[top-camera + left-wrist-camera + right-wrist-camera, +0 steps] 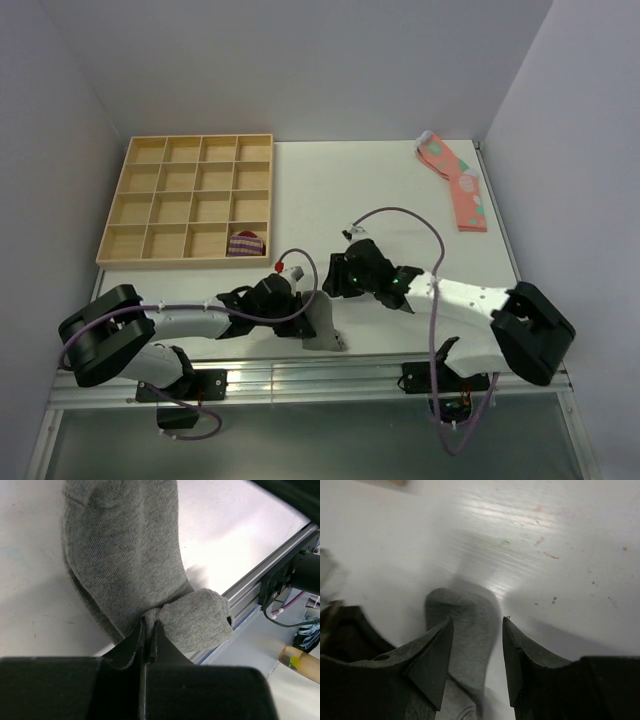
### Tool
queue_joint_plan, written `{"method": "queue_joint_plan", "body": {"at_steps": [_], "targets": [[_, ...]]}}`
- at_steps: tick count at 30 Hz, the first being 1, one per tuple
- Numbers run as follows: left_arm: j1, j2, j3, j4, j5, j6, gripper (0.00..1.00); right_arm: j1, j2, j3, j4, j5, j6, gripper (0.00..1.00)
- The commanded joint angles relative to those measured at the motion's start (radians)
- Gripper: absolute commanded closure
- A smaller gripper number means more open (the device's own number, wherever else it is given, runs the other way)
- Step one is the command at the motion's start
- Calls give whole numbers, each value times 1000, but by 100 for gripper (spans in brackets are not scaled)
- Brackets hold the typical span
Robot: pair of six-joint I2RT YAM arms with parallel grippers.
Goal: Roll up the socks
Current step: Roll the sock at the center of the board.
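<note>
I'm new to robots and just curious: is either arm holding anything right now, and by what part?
The left gripper pinches the grey sock by a bunched fold near one end. The right gripper hovers beside it, open, holding nothing.

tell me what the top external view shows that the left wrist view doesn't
Only top external: the wooden tray with the purple-striped bundle in its near right compartment, and the pink socks at the far right. Only left wrist: the left gripper seen close, its jaws pinched shut on a fold of sock. Both: the grey sock itself.
</note>
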Motion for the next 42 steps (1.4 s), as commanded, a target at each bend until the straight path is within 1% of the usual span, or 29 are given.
{"method": "queue_joint_plan", "body": {"at_steps": [1, 4, 7, 10, 11, 13, 20, 29, 34, 42], "targets": [[20, 56, -33, -179, -45, 83, 100, -5, -162, -73, 92, -39, 3, 49], [40, 57, -39, -175, -28, 89, 100, 13, -284, -185, 188, -79, 17, 49], [57, 60, -45, -169, -12, 98, 100, 55, -348, -261, 251, -62, 41, 48], [76, 65, -37, -175, 2, 117, 100, 146, -353, -282, 242, 28, 46, 48], [79, 70, -34, -182, 8, 121, 100, 198, -350, -284, 230, 71, 48, 48], [87, 85, -17, -192, 12, 138, 100, 236, -350, -297, 230, 97, 55, 48], [93, 117, -2, -184, 24, 148, 100, 282, -370, -340, 270, 117, 54, 46], [111, 152, 12, -176, 39, 163, 100, 369, -460, -414, 302, 157, 68, 44], [122, 172, 13, -166, 54, 167, 100, 403, -447, -411, 310, 172, 66, 44], [143, 195, 21, -164, 67, 180, 99, 478, -428, -422, 290, 255, 104, 44]]}}
